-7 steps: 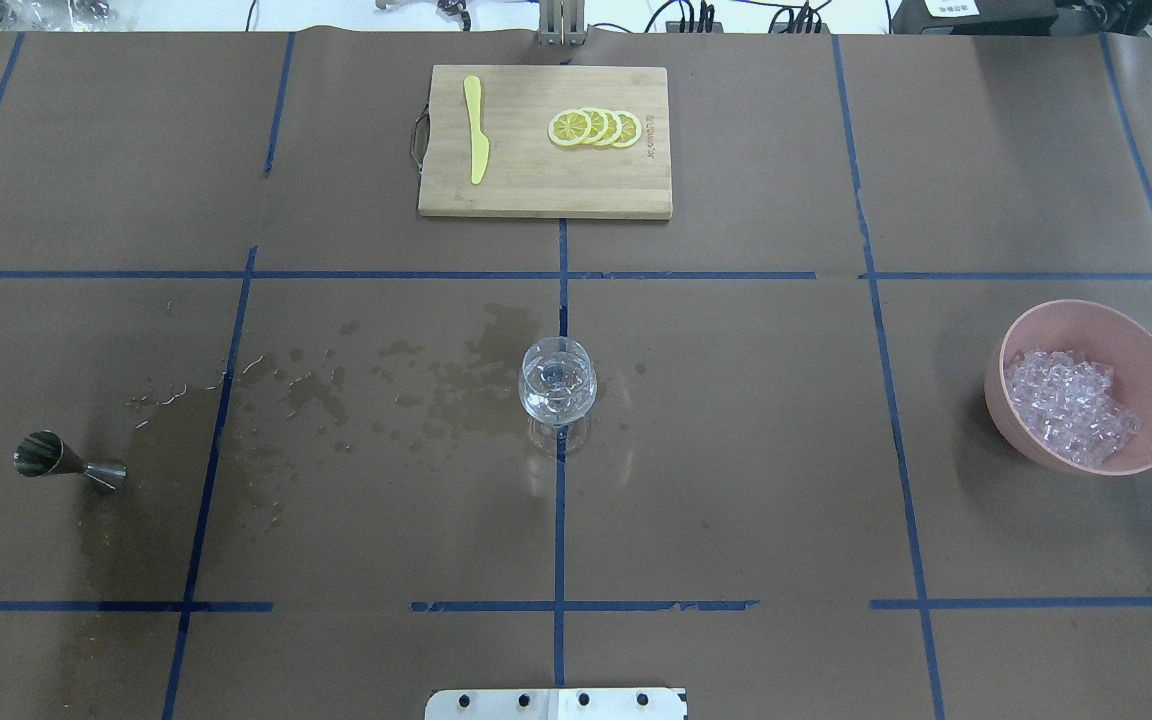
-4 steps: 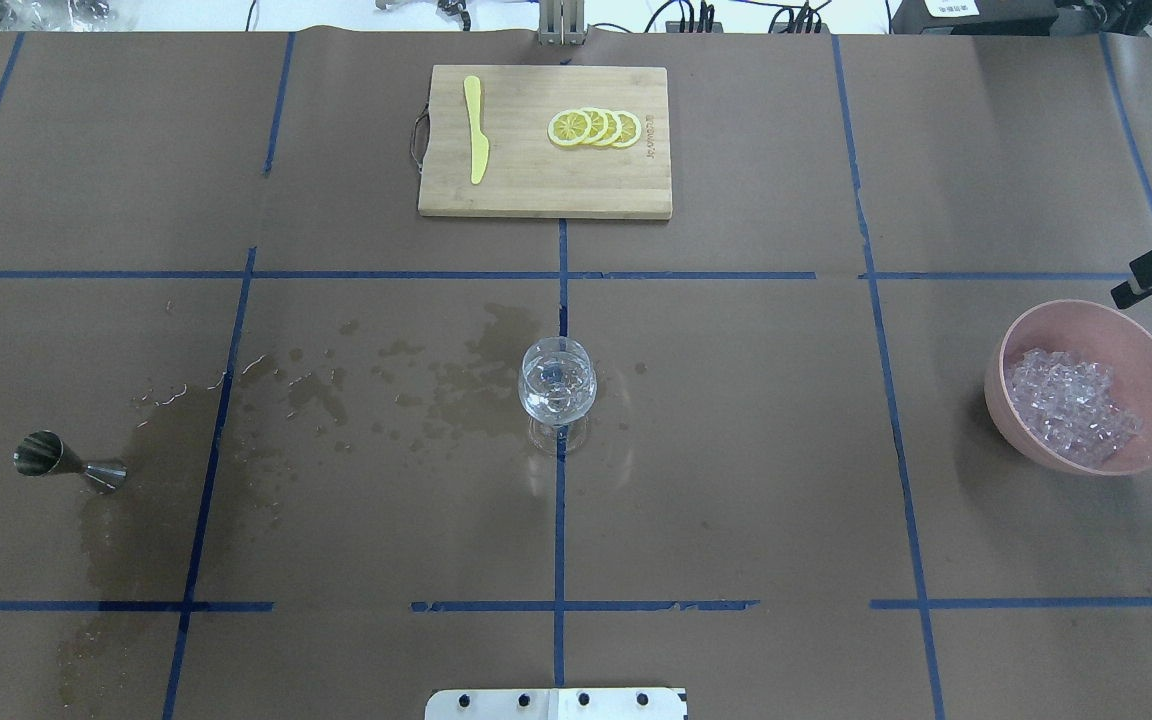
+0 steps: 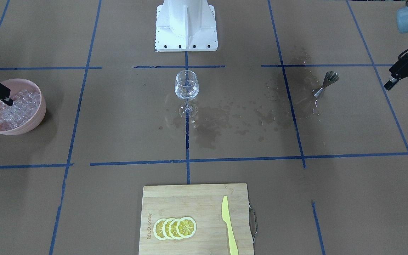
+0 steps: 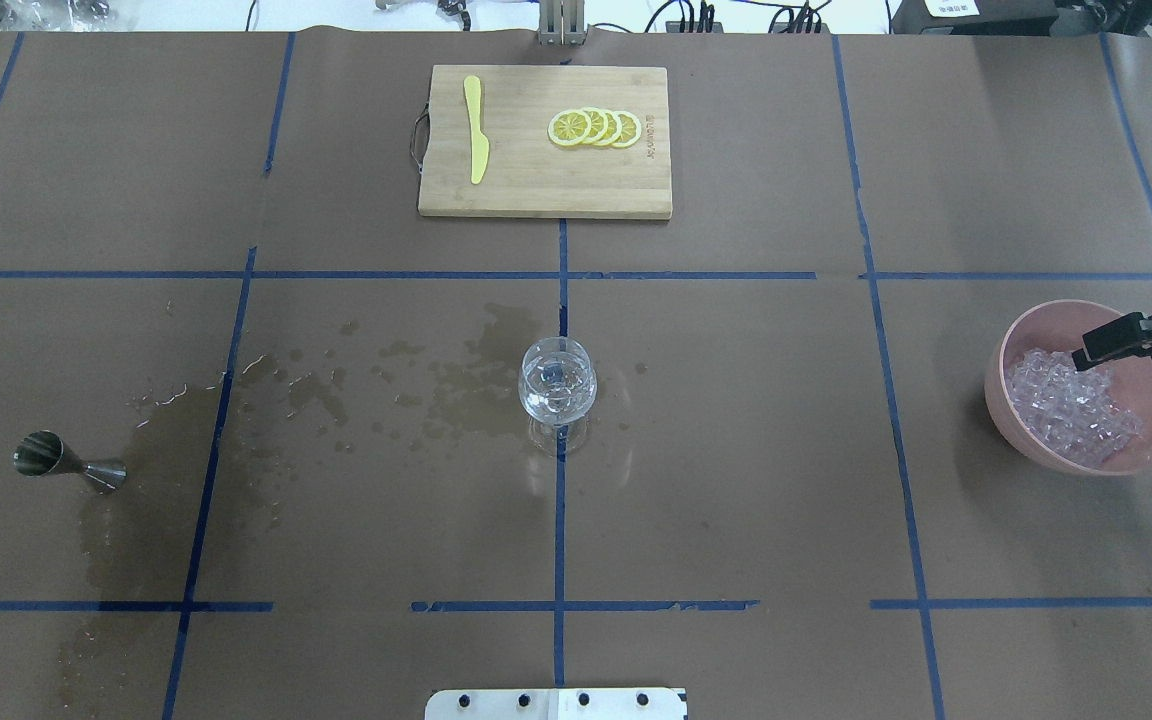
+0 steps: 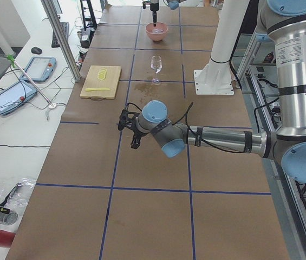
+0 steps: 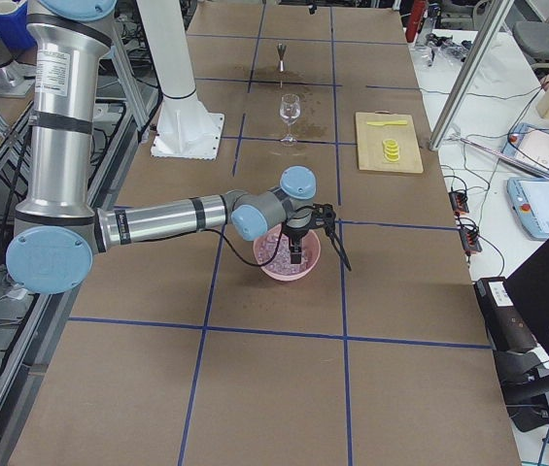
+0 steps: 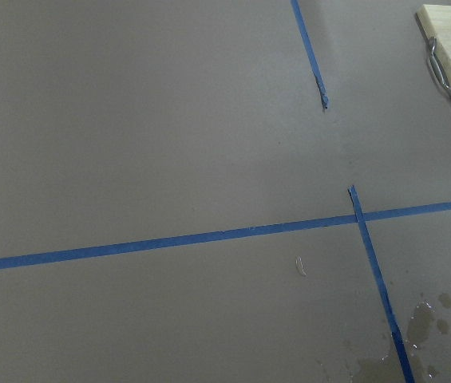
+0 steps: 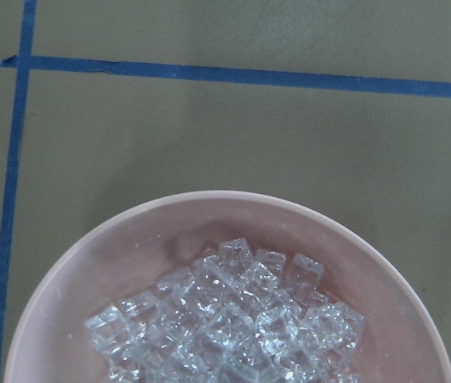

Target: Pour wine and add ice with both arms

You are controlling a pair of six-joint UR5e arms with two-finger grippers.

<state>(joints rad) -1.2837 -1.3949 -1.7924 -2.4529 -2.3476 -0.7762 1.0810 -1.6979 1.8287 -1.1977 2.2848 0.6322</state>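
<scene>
The wine glass (image 4: 557, 385) stands at the table's centre with a little clear wine in it, also seen from the front (image 3: 186, 86). The ice (image 4: 1071, 410) is heaped in a pink bowl (image 4: 998, 392) at the right, and the bowl fills the lower half of the right wrist view (image 8: 233, 323). My right gripper (image 4: 1126, 288) is open wide, one finger over the bowl's far side and the other beyond the rim. My left gripper (image 3: 400, 89) hangs open and holds nothing, off to the left of the steel jigger (image 3: 326, 84).
A bamboo board (image 4: 544, 195) at the far centre carries lemon slices (image 4: 594, 128) and a yellow knife (image 4: 476, 130). Wet stains (image 4: 436, 385) spread between jigger and glass. The white pedestal (image 3: 186, 24) stands at the near edge.
My right gripper came in from the right edge and moved down over the pink bowl. The glass, jigger and board have not moved.
</scene>
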